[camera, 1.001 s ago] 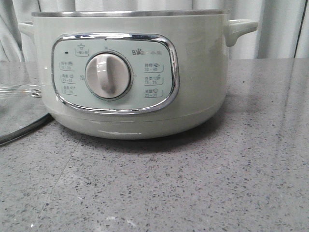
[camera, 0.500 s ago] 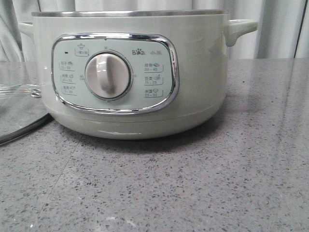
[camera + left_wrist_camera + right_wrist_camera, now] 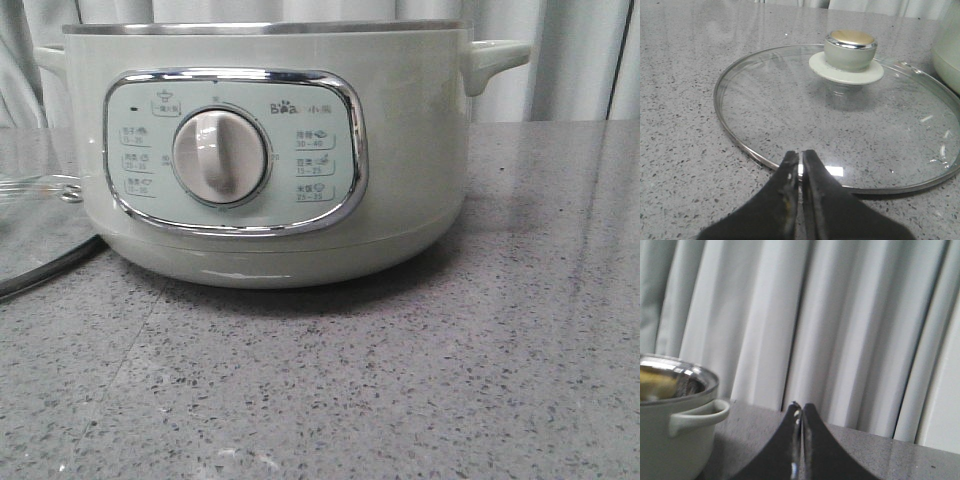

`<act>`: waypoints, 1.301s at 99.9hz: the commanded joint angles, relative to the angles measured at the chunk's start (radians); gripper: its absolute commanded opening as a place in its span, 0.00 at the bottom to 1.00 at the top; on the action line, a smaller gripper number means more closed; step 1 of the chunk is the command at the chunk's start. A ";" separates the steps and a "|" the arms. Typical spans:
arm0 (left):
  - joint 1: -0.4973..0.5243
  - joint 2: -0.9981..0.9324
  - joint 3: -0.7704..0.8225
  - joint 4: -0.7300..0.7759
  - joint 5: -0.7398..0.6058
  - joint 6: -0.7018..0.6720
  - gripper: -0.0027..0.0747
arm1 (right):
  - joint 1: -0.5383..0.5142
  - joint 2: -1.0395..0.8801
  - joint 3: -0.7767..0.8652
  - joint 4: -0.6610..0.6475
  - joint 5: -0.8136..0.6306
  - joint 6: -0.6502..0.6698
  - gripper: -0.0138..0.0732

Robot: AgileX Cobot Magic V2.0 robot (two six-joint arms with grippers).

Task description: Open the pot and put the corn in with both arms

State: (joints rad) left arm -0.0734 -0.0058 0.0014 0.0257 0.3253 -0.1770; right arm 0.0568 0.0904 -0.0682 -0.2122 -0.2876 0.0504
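- Pot: round, smooth sage-green, steel rim, uncovered.
- Glass lid: flat on speckled grey stone worktop.
- L end effector & R end effector: both pinched together, empty.

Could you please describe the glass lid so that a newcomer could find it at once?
Find the large sage-green electric pot on the grey speckled table. Beside it, on the robot's left, the round clear glass lid lies flat, metal-rimmed, with a pale gold-capped knob.
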 commanded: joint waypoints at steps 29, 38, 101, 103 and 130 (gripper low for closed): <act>0.001 -0.028 0.022 -0.010 -0.042 -0.008 0.01 | -0.222 -0.116 0.097 0.084 0.041 0.052 0.09; 0.001 -0.028 0.022 -0.010 -0.040 -0.008 0.01 | -0.228 -0.125 0.097 0.084 0.268 0.040 0.09; 0.001 -0.028 0.022 -0.010 -0.040 -0.008 0.01 | -0.230 -0.125 0.097 0.105 0.582 -0.011 0.09; 0.001 -0.028 0.022 -0.010 -0.040 -0.008 0.01 | -0.230 -0.125 0.097 0.105 0.582 -0.011 0.09; 0.001 -0.028 0.022 -0.010 -0.040 -0.008 0.01 | -0.230 -0.125 0.097 0.105 0.582 -0.011 0.09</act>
State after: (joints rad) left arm -0.0734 -0.0058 0.0014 0.0257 0.3260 -0.1770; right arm -0.1683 -0.0103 0.0095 -0.1086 0.3192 0.0496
